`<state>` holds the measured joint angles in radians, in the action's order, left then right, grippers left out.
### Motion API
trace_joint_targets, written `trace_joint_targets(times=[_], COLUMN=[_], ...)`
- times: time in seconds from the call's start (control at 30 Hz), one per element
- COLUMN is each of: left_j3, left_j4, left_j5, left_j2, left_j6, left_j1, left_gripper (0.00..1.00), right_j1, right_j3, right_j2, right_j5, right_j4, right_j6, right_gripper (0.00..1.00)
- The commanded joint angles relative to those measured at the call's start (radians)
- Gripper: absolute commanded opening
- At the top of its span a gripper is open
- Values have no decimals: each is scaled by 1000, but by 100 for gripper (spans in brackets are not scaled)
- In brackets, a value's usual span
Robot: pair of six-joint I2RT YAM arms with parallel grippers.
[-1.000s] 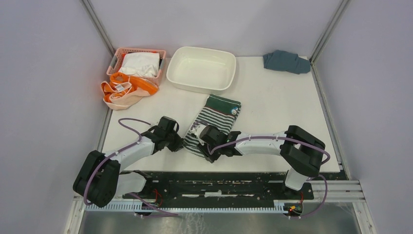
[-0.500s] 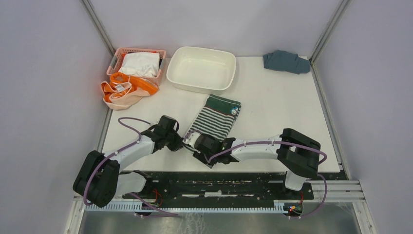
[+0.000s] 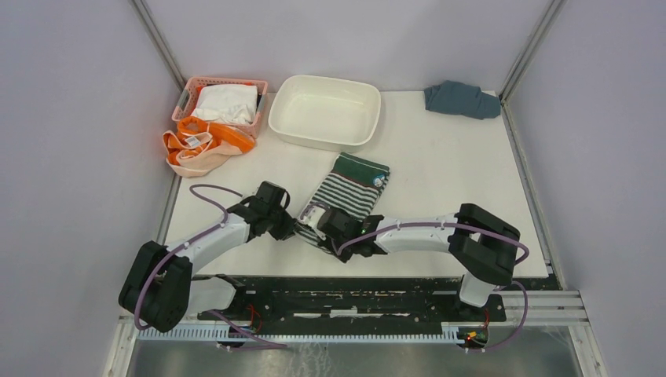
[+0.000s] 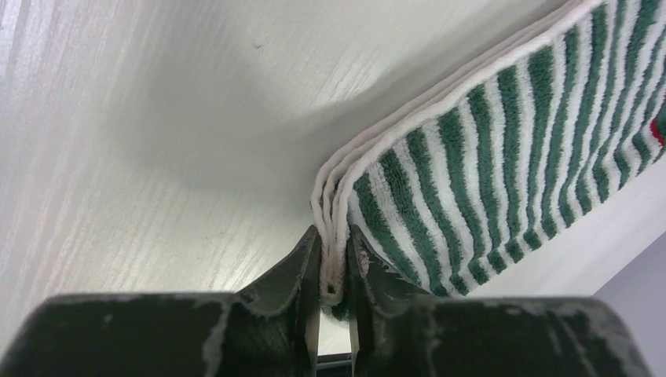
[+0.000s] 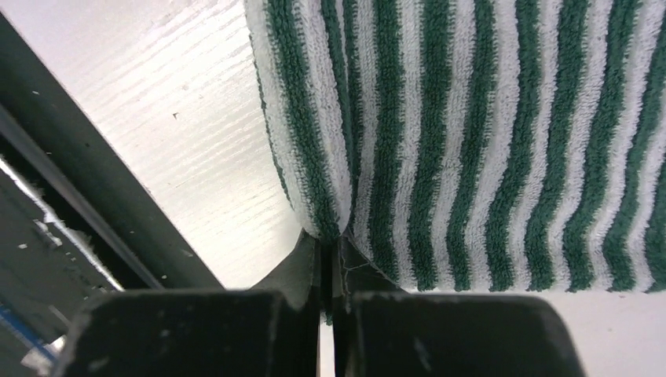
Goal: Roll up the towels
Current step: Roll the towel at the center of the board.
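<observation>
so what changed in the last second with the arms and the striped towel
The right fingers were at the near end of the striped towel and closed on its edge. The left fingers kept their pinch on its near corner. The orange towel, basket, tub and blue-grey cloth stayed put.

Left end effector (image 4: 334, 239) pinches striped towel (image 4: 487, 157) edge

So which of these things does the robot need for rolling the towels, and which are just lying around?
For the job: green-and-white striped towel; orange towel.
Just lying about: white cloth; pink basket; white tub; blue-grey cloth.
</observation>
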<state>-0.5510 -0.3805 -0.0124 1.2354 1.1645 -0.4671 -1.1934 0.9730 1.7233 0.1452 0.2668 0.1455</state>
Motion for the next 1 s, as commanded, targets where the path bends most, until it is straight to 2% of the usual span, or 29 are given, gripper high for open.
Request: trace_joint_targets(times=[0.0, 0.27, 0.43, 0.67, 0.8, 0.97], left_j3=[-70, -87, -22, 115, 187, 258], left_j4=[-10, -13, 4, 16, 27, 112], left_j5=[62, 82, 25, -148, -209, -291], left_j2=[-1, -74, -191, -341, -395, -400], left_j6=[-13, -52, -78, -99, -90, -50], left_j1=[-1, 37, 123, 270, 278, 276], left_gripper=[29, 58, 70, 72, 71, 71], right_j1=[95, 277, 347, 435, 479, 507], right_j3=[-14, -6, 3, -12, -18, -4], right_j2=[-52, 31, 115, 212, 258, 301], right_j5=[-291, -737, -895, -1056, -1120, -1132], right_j4=[-14, -116, -158, -282, -348, -315], right_j6=[60, 191, 276, 427, 495, 495], right_gripper=[1, 1, 1, 1, 1, 2])
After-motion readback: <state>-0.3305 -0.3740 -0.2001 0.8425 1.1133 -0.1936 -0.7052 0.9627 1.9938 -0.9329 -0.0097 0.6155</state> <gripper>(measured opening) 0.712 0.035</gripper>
